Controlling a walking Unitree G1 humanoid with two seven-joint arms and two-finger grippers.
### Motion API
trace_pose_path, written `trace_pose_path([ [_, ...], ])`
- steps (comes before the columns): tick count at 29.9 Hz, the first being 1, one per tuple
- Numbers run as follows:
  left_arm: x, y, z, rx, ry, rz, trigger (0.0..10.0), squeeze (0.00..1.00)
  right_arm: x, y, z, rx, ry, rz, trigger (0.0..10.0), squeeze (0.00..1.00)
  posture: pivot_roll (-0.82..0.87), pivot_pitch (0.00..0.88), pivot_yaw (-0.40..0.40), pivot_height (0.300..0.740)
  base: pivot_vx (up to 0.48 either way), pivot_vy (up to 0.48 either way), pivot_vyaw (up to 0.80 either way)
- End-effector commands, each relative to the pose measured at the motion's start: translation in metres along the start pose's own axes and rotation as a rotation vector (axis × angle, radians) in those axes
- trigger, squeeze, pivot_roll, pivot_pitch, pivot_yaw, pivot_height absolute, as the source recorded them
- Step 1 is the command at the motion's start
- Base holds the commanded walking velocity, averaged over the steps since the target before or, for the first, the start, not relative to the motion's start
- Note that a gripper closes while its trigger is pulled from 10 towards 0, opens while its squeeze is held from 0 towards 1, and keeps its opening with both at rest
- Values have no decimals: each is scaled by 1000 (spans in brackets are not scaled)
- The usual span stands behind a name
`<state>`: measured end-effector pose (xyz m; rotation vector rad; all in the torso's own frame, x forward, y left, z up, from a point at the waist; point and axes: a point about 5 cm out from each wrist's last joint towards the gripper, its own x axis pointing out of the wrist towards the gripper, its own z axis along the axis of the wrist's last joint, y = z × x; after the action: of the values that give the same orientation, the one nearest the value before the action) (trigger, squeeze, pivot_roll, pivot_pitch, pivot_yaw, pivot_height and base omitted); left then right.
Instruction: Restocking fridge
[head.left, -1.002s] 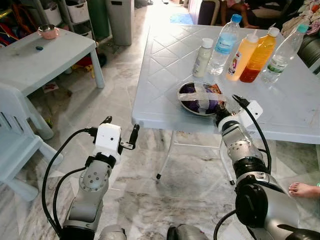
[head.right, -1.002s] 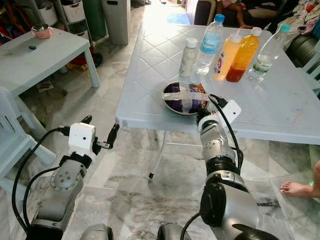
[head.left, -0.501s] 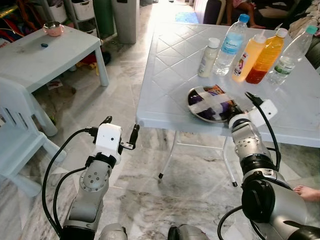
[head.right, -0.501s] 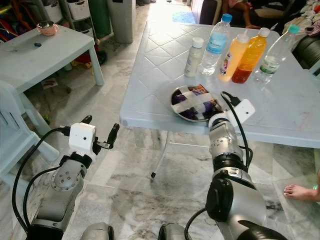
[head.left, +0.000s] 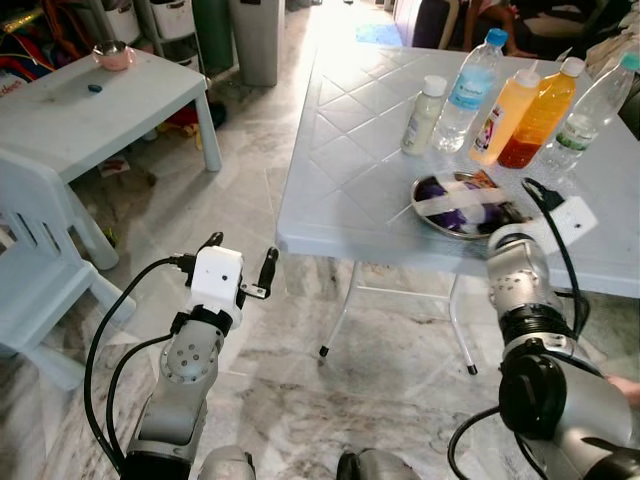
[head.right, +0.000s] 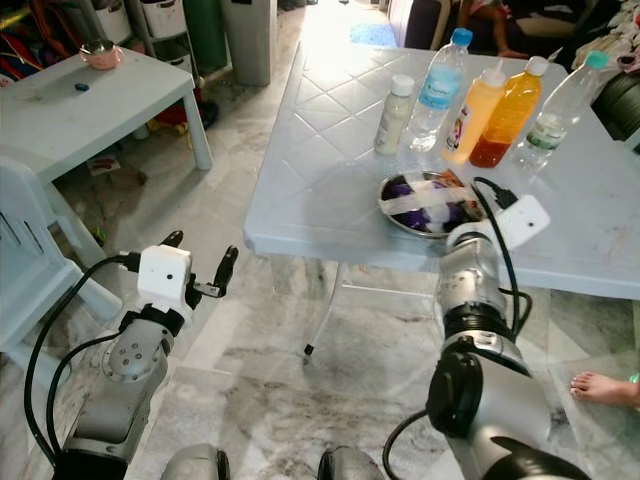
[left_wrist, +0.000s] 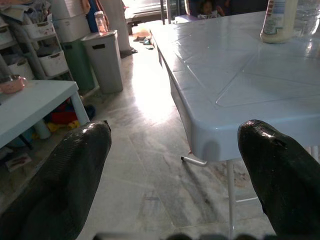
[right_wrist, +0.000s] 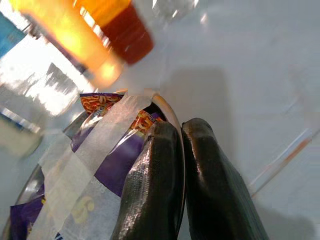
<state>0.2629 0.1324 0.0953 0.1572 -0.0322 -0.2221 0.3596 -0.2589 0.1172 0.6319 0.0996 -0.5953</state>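
A metal bowl (head.left: 455, 192) holding purple snack packets, taped across with white strips, sits near the front edge of the white plastic table (head.left: 345, 150). My right gripper (right_wrist: 181, 129) is shut on the bowl's rim (right_wrist: 176, 117) at its right side. Behind the bowl stand a white bottle (head.left: 421, 115), a water bottle (head.left: 468, 88), a yellow juice bottle (head.left: 497, 115), an orange juice bottle (head.left: 530, 125) and a clear bottle (head.left: 590, 110). My left gripper (head.left: 240, 255) hangs open in the air, left of the table's front corner, with nothing between its fingers.
A low white table (head.left: 80, 110) with a pink bowl (head.left: 112, 54) stands at the left, with a white plastic chair (head.left: 30, 250) in front of it. A grey bin (head.left: 258, 35) is at the back. A person's foot (head.right: 600, 385) rests on the marble floor at the right.
My right gripper has drawn the bowl to the right along the table, from below the white bottle to below the juice bottles. The view shifted slightly. The left arm stayed put.
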Motion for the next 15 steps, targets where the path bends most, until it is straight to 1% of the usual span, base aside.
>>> trace_pose_path([
  [1, 1, -1, 3, 5, -9, -7, 10000, 0, 1, -2, 7, -12, -26, -21, 0, 0, 59, 44, -39, 740, 0, 0, 0],
  [2, 2, -2, 3, 5, -10, -8, 10000, 0, 2, -4, 13, -40, -63, -23, 0, 0, 58, 44, -38, 740, 0, 0, 0],
  [4, 2, -2, 3, 5, -11, -7, 10000, 0, 2, -4, 16, -67, -88, -20, 0, 0, 57, 43, -37, 740, 0, 0, 0],
  [8, 2, -3, 4, 7, -12, -8, 10000, 0, 3, -6, 21, -78, -111, -29, 0, 0, 56, 43, -36, 740, 0, 0, 0],
  [10, 2, -3, 4, 6, -10, -11, 10000, 0, 3, -7, 21, -84, -110, -35, 3373, 0, 56, 43, -36, 740, 0, 0, 0],
  [11, 2, -4, 4, 7, -10, -12, 10000, 0, 3, -7, 21, -84, -108, -34, 9373, 0, 57, 44, -36, 740, 0, 0, 0],
  [12, 2, -4, 4, 6, -9, -14, 10000, 0, 3, -7, 21, -86, -107, -33, 9569, 102, 58, 44, -35, 740, 0, 0, 0],
  [13, 2, -4, 4, 5, -8, -15, 10000, 0, 3, -7, 21, -88, -108, -33, 9569, 102, 58, 45, -35, 740, 0, 0, 0],
  [14, 2, -4, 4, 5, -8, -15, 10000, 0, 3, -7, 20, -89, -109, -33, 10000, 1000, 58, 45, -35, 740, 0, 0, 0],
  [15, 2, -4, 3, -1, -6, -18, 10000, 0, 3, -7, 20, -92, -109, -31, 10000, 1000, 58, 45, -35, 740, 0, 0, 0],
])
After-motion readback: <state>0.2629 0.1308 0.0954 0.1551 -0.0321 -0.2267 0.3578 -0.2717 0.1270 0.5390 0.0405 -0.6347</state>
